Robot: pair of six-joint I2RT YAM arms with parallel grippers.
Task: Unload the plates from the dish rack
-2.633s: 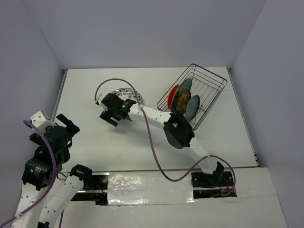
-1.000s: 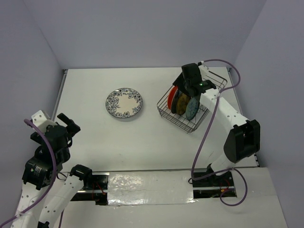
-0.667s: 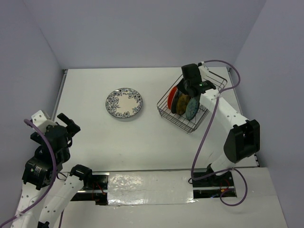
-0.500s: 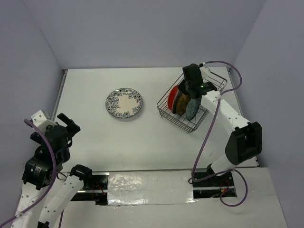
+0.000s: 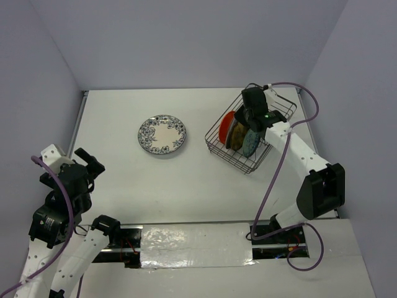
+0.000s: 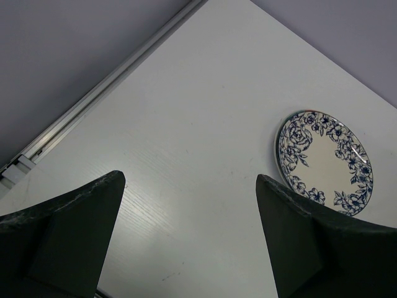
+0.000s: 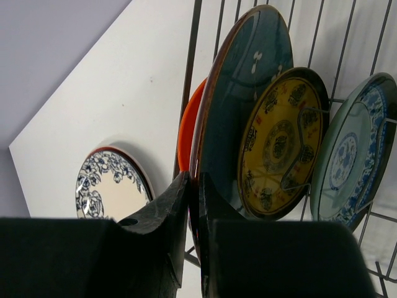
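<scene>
Jaws of the right gripper (image 7: 194, 183), wide a second earlier, had pinched narrowly onto the rim of the dark teal plate (image 7: 248, 105) standing in the dish rack (image 5: 229, 158), apparently the next to leave, while the blue-patterned plate (image 5: 162, 134) lay flat on the table (image 5: 186, 180).

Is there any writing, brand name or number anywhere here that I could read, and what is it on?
No readable text anywhere.
The yellow plate in the dish rack carries dark marks that may be characters, too blurred to read.
The dark teal plate and the blue floral plate show only patterns.
</scene>
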